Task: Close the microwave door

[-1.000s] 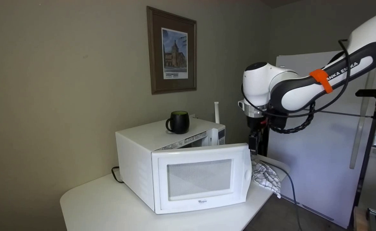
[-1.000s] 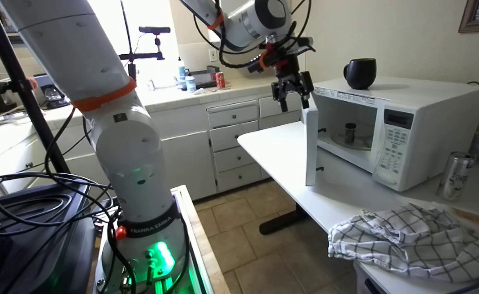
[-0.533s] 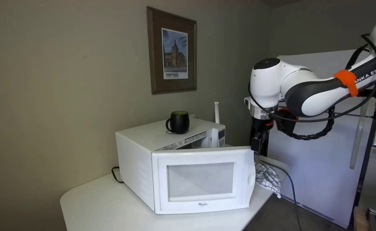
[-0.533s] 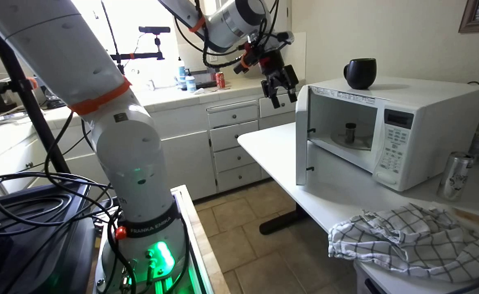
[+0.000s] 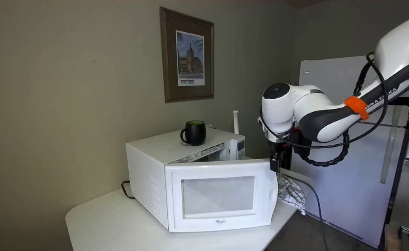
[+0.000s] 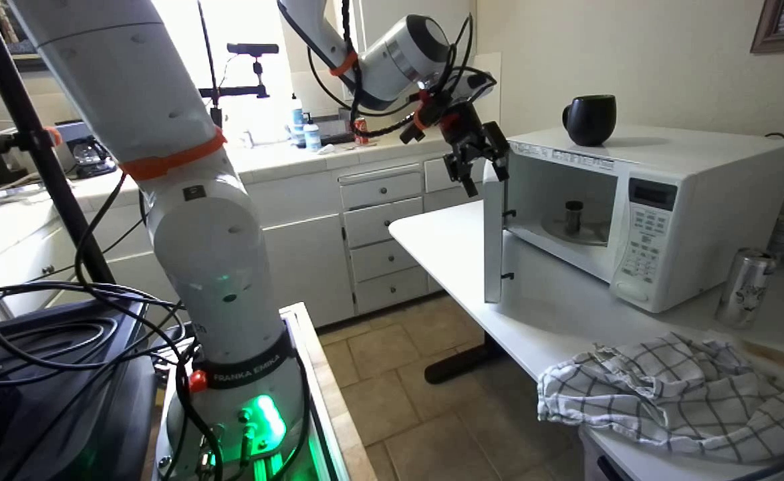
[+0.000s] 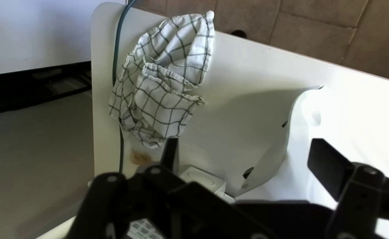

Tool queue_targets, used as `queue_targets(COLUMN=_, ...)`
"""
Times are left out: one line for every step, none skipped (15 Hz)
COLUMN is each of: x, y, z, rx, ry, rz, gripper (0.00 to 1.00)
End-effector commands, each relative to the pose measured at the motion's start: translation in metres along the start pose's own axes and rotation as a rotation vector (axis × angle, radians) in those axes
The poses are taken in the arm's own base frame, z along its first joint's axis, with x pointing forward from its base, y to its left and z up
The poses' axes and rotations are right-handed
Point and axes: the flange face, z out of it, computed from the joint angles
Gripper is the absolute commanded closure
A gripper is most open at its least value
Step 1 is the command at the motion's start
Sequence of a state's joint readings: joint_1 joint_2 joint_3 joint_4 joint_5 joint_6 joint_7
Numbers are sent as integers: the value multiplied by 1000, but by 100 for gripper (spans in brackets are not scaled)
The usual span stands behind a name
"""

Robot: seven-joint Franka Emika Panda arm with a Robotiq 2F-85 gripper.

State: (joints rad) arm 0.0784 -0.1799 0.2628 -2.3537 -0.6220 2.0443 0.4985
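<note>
The white microwave (image 5: 145,177) stands on a table and also shows in the other exterior picture (image 6: 732,207). Its door (image 5: 218,223) stands partly open; in an exterior view the door (image 6: 493,254) shows nearly edge-on, with the cavity and black latch hooks visible. My gripper (image 6: 486,184) is open and empty, pointing down at the door's upper free corner. In an exterior view the gripper (image 5: 275,167) overlaps that corner. In the wrist view the door (image 7: 297,159) passes between the spread fingers of the gripper (image 7: 245,146). Whether a finger touches it I cannot tell.
A black mug (image 5: 195,134) sits on the microwave. A checkered cloth (image 6: 672,394) and a silver can (image 6: 746,287) are on the table (image 5: 120,226). A small jar (image 6: 573,218) stands inside the microwave. A white refrigerator (image 5: 343,181) is beyond the table.
The door swung a little wider open between one second and half a second ago, then stayed. My gripper moved away from the microwave, then back and lower, onto the door's free corner.
</note>
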Motion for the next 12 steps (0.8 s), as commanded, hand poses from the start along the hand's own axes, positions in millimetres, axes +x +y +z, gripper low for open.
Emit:
queue_targets(x=14, y=16, z=20, rx=-88, ry=-39, rz=15, gripper=0)
queue_targets(x=17, y=25, z=26, rx=-109, ry=-48, rz=31, gripper=0)
queue_targets(x=21, y=36, z=32, rx=-118, ry=-59, rz=46, gripper=0)
queue_targets(x=26, y=43, z=38, rx=-120, ry=-70, rz=59, gripper=0)
queue_targets(x=31, y=49, z=43, rx=-81, ry=-91, rz=41, gripper=0)
queue_targets(x=20, y=41, z=34, rx=-88, ry=-61, rz=41, gripper=0)
queue_targets(x=22, y=47, z=38, rx=-85, ry=-68, rz=46, gripper=0)
queue_targets(x=22, y=48, z=39, rx=-85, ry=-70, rz=49, gripper=0)
queue_targets(x=22, y=47, z=38, rx=-85, ry=-68, rz=46, gripper=0)
queue_targets(x=23, y=45, z=36, rx=-85, ry=-65, rz=43, gripper=0)
queue_targets(x=23, y=43, z=35, rx=-85, ry=-62, rz=39, gripper=0)
queue_targets(x=23, y=42, z=35, rx=-84, ry=-61, rz=38, gripper=0)
